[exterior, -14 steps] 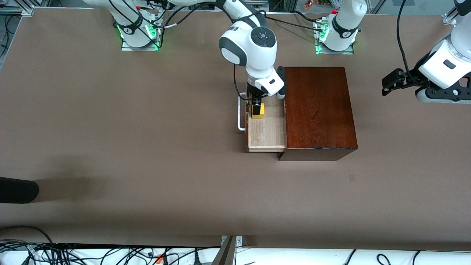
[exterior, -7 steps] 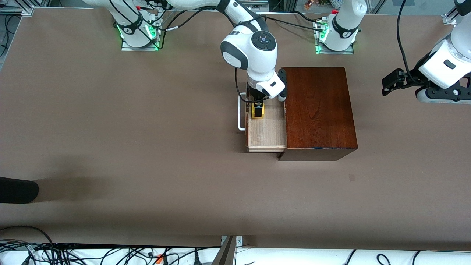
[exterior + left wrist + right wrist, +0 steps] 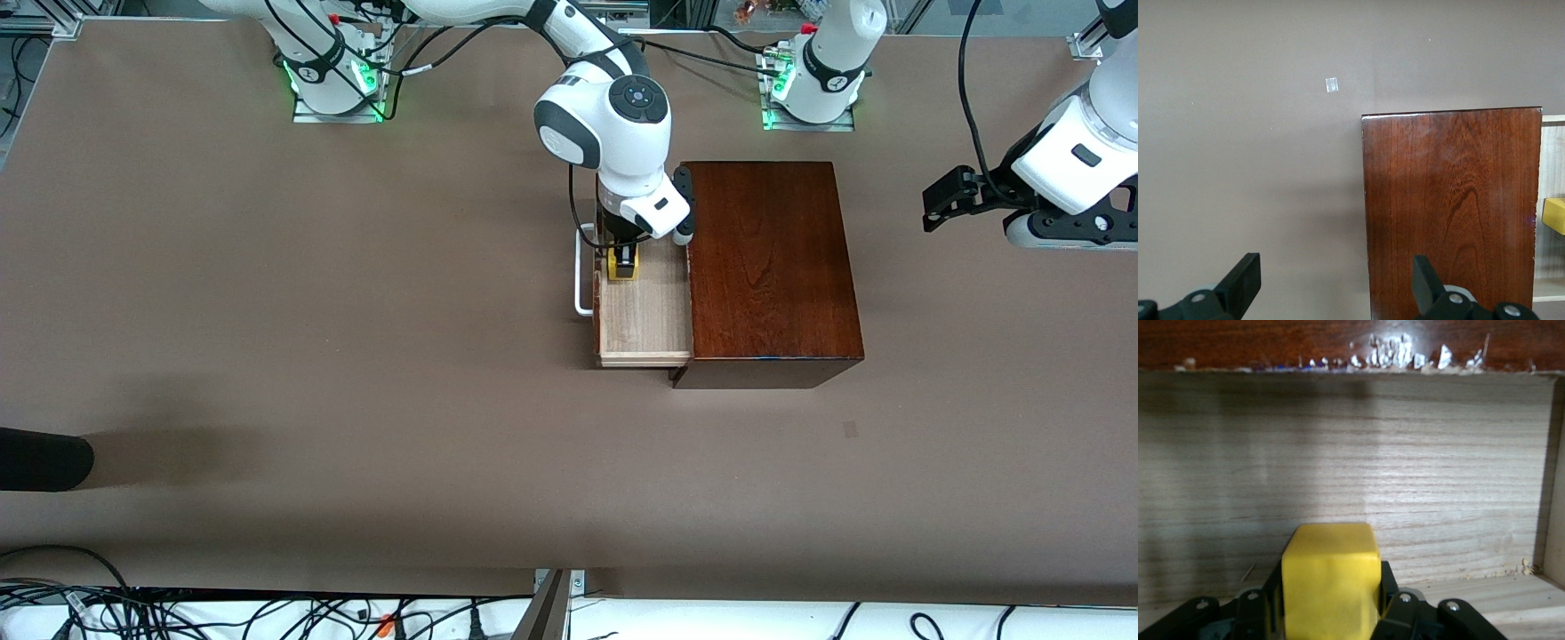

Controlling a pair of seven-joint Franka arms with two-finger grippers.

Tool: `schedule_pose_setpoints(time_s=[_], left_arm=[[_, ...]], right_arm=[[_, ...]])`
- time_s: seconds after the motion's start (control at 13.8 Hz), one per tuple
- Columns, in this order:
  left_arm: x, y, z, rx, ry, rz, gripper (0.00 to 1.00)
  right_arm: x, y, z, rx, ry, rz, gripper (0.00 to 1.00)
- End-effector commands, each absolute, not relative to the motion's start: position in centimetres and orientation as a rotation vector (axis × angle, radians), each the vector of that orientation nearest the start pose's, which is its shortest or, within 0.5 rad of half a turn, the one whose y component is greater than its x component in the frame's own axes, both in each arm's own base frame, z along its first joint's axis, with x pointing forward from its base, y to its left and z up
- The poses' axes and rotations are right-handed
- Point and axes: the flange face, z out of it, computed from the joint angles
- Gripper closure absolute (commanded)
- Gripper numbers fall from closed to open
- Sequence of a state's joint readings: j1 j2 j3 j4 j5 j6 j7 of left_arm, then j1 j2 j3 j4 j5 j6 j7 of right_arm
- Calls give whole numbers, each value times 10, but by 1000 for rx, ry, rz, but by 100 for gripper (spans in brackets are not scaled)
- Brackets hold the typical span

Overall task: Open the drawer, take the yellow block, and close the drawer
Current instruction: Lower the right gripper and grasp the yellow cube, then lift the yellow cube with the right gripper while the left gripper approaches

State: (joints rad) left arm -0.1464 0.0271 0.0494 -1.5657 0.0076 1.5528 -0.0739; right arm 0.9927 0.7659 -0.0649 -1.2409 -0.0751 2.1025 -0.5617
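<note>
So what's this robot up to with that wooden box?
The drawer of the wooden box is pulled open. The right gripper has reached down into it and is shut on the yellow block, which has not been lifted out yet. The left gripper waits open above the table near the box, holding nothing.

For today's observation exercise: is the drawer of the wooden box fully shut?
No: the drawer stands pulled out of the wooden box, its pale interior exposed with the yellow block inside.

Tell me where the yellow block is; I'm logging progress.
The yellow block sits in the open drawer, clamped by the right gripper.
</note>
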Motion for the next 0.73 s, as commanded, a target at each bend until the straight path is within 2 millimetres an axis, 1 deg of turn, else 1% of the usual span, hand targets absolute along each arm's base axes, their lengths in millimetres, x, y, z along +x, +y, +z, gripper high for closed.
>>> schedule_pose_setpoints(time_s=[0.0,0.15,0.29,0.36,0.58,0.65], left_arm=[[555,-58,621,-3123,57,24,0],[556,-58,622,-3125,57,22,0],[557,-61,619,-3147,58,35,0],[557,-63,622,-3151,61,23,0],[556,-66,637,-3153,71,-22,0],[557,-64,641,-3155,66,-34,0]], right_arm=[[449,618,347,-2315,-2237,-144,92],[448,619,383,-2359,-2186,-92,92],[449,608,427,-2367,-2137,-87,92],[454,597,450,-2372,-2096,-98,92],[470,557,502,-2429,-2023,-71,90],[476,541,524,-2455,-1988,-90,89]])
